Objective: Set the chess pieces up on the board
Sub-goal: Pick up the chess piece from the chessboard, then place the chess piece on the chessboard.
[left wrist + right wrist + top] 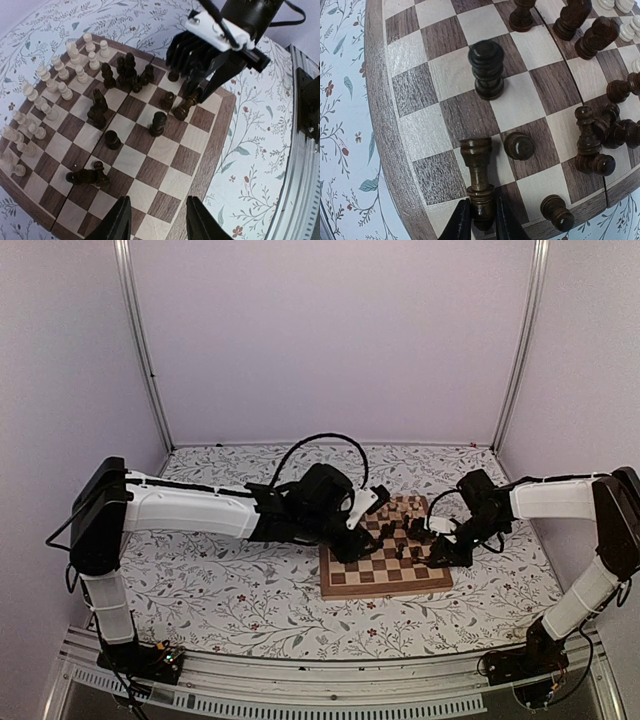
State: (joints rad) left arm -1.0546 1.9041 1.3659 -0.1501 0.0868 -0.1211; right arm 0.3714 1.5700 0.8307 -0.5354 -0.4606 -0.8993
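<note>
The checkered wooden board lies mid-table; it also shows in the left wrist view and the right wrist view. Pale pieces stand in rows along its far side. Several dark pieces stand or lie scattered in the middle. My right gripper is shut on a dark rook-like piece, held tilted just above the board's right edge squares; the same piece shows in the left wrist view. My left gripper is open and empty, hovering above the board's left part.
A floral table cloth covers the table round the board. A dark pawn and a tall dark piece stand close to the held piece. A fallen dark piece lies near the left gripper. White walls enclose the back.
</note>
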